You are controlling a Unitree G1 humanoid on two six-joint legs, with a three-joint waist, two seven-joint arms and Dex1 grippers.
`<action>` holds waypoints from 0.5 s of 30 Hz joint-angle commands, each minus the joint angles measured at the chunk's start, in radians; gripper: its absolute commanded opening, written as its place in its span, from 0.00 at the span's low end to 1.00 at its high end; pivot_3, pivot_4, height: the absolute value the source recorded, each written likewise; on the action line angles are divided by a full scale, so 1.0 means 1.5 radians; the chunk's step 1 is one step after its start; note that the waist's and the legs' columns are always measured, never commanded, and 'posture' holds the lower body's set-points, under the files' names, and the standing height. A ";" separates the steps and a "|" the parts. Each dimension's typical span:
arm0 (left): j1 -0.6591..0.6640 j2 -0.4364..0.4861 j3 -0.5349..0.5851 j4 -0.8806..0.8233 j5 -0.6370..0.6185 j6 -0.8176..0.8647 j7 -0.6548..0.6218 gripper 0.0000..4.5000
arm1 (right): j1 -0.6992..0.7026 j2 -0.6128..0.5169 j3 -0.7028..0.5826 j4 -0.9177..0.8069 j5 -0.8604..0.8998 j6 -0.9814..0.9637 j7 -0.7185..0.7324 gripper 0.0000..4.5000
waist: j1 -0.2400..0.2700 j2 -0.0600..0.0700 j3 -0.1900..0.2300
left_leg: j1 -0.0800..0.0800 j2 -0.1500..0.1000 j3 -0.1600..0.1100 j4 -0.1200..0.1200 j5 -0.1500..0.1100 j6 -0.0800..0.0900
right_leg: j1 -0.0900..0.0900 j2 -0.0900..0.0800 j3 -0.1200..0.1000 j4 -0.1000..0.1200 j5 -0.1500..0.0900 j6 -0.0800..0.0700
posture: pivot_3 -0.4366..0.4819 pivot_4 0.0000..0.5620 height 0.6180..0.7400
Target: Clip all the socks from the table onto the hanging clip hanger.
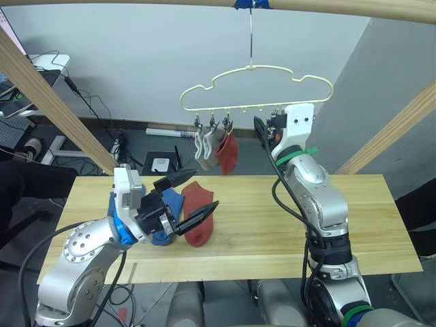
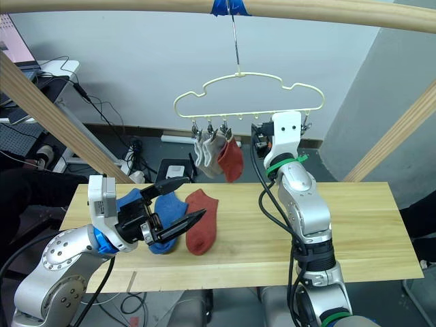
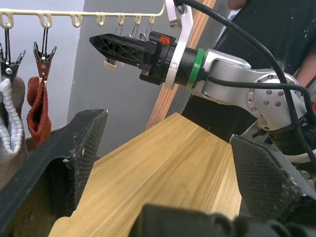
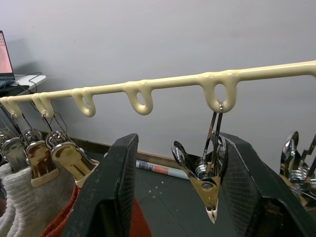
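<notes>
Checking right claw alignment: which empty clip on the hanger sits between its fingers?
The silver clip hanging from the clip hanger loop directly above the right claw. The three clips at the far end hold socks.

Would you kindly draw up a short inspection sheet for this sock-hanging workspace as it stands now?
Surface: the table, light wood planks, bare on the robot's right half.
Job's things: clip hanger hangs from the wooden beam; two grey socks and one red sock are clipped at its left end. Blue socks and another red sock lie on the table.
Clutter: nothing seen on the table.
Hands: left hand open, above the blue socks; right hand open, raised around an empty clip.
Cables: black cables run along the right arm; more lie on the floor.
Surroundings: grey wall, slanted wooden posts.
</notes>
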 commanded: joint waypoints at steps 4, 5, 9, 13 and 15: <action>0.006 -0.003 -0.003 -0.036 -0.001 -0.013 0.002 1.00 | -0.016 0.003 -0.007 -0.018 0.006 -0.013 0.000 0.45 | 0.000 0.000 0.000 | 0.000 0.000 0.000 0.000 0.000 0.000 | 0.000 0.000 0.000 0.000 0.000 0.000 | 0.45 0.45 1.00; 0.007 -0.003 -0.004 -0.037 -0.001 -0.013 0.002 1.00 | -0.016 0.004 -0.007 -0.018 0.006 -0.014 0.000 0.40 | 0.000 0.000 0.000 | 0.000 0.000 0.000 0.000 0.000 0.000 | 0.000 0.000 0.000 0.000 0.000 0.000 | 0.45 0.45 1.00; 0.010 -0.003 -0.005 -0.040 -0.002 -0.012 0.004 1.00 | -0.017 0.004 -0.007 -0.018 0.006 -0.014 0.001 0.12 | 0.000 0.000 0.000 | 0.000 0.000 0.000 0.000 0.000 0.000 | 0.000 0.000 0.000 0.000 0.000 0.000 | 0.45 0.45 1.00; 0.012 -0.003 -0.007 -0.042 -0.002 -0.011 0.005 1.00 | -0.017 0.004 -0.007 -0.018 0.005 -0.015 0.002 0.00 | 0.000 0.000 0.000 | 0.000 0.000 0.000 0.000 0.000 0.000 | 0.000 0.000 0.000 0.000 0.000 0.000 | 0.45 0.46 1.00; 0.013 -0.004 -0.008 -0.044 -0.002 -0.011 0.006 1.00 | -0.017 0.004 -0.008 -0.018 0.005 -0.015 0.002 0.00 | 0.000 0.000 0.000 | 0.000 0.000 0.000 0.000 0.000 0.000 | 0.000 0.000 0.000 0.000 0.000 0.000 | 0.45 0.46 1.00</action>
